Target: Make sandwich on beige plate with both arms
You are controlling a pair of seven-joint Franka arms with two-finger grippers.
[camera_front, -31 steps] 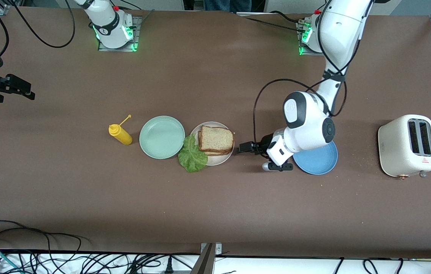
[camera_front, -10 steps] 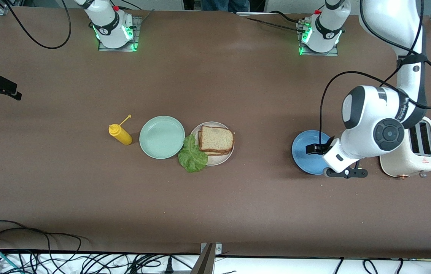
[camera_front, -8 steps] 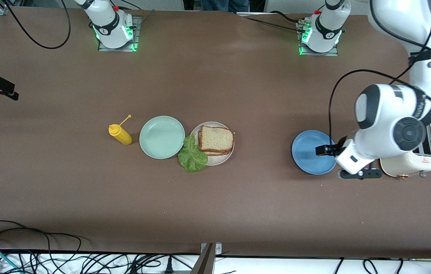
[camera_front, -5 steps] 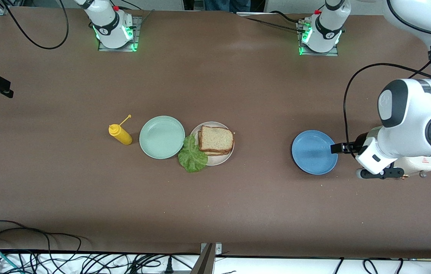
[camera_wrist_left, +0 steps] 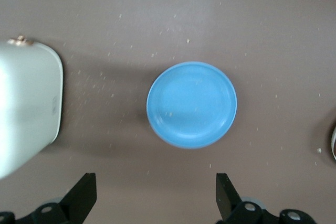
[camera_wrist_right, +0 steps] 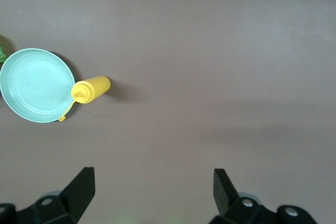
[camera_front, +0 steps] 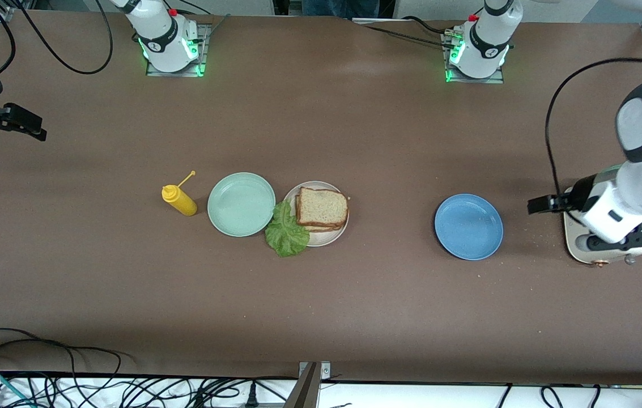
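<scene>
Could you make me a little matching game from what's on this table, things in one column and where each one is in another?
Things:
1. bread slices
2. lettuce leaf
3. yellow squeeze bottle
4. left gripper

Places:
A. beside the mint-green plate, toward the right arm's end
B. between the blue plate and the toaster, open
C. stacked on the beige plate
D. hanging over the beige plate's rim onto the table

Pairs: 1-C, 2-D, 3-A, 4-B

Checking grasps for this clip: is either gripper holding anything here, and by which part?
Nothing is held. The left gripper hangs open beside the toaster; the right gripper is open over the table's edge at its own end.
</scene>
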